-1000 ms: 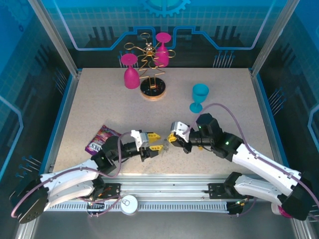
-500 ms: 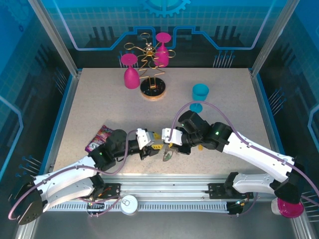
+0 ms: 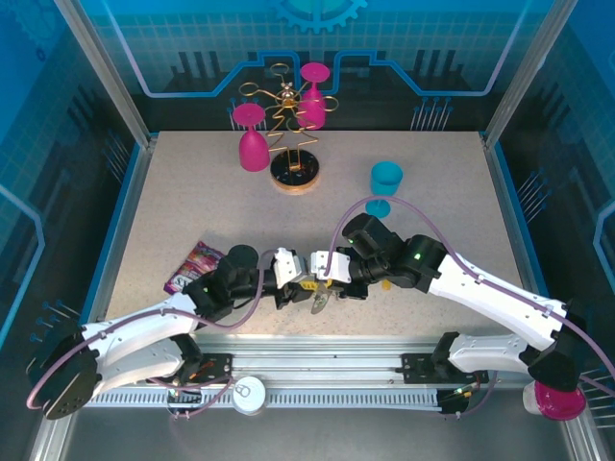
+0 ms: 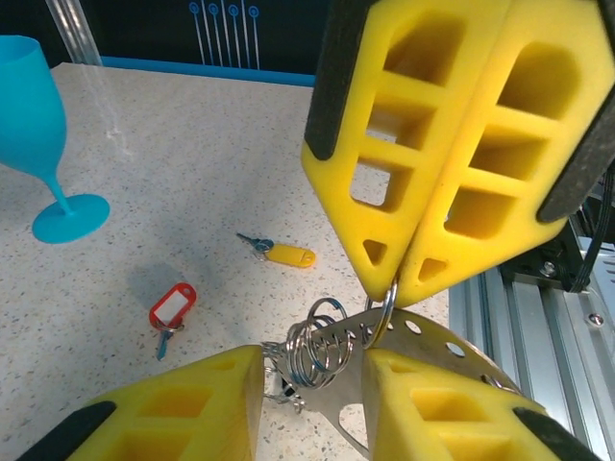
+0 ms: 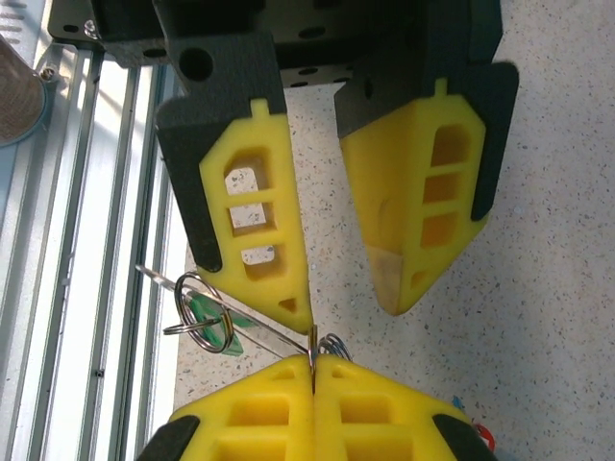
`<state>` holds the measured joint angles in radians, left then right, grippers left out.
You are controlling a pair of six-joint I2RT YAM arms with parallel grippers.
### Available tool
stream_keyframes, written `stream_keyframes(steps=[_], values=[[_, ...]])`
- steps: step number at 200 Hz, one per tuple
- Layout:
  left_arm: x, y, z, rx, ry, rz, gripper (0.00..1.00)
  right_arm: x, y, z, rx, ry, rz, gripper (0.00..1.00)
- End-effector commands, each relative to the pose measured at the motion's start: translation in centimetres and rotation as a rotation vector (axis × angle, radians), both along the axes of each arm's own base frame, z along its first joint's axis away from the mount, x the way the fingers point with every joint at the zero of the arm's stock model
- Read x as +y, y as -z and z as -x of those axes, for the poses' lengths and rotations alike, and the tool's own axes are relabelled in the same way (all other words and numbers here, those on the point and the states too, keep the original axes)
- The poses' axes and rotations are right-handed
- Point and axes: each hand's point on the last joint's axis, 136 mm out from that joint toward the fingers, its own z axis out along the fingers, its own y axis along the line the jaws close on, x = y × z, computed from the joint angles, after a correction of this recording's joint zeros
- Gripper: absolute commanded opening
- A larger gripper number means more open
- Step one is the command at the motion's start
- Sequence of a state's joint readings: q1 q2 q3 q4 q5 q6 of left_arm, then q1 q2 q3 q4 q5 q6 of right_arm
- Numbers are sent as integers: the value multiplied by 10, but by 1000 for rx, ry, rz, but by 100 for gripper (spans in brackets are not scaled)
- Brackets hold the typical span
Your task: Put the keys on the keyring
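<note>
The right gripper (image 5: 312, 373) has its yellow pads pressed together on the thin metal edge of the keyring (image 4: 437, 348), holding it well above the table (image 4: 192, 163) near the front edge; the left gripper (image 4: 315, 360) meets it tip to tip, jaws spread, with the keyring's coil of small rings (image 4: 322, 344) in the gap between them; whether its pads touch the metal I cannot tell; a green tag (image 5: 213, 322) hangs on the keyring; the red key (image 4: 173, 307) and the yellow key (image 4: 286, 255) lie apart on the table beyond the grippers, near a blue goblet (image 4: 38, 125)
</note>
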<state>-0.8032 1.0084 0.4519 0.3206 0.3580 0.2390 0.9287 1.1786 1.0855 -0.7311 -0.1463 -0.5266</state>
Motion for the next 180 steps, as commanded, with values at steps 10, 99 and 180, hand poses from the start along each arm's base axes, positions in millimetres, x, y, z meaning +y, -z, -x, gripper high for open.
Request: stream_keyframes(steps=[10, 99, 180], values=[[-11, -26, 2, -51, 59, 68, 30, 15, -15, 7, -8, -66, -77, 0], [-14, -35, 5, -61, 83, 114, 9, 24, -9, 15, 33, -107, -87, 0], [-8, -43, 13, -110, 90, 181, 0, -3, -43, -15, 43, 126, -418, 28]])
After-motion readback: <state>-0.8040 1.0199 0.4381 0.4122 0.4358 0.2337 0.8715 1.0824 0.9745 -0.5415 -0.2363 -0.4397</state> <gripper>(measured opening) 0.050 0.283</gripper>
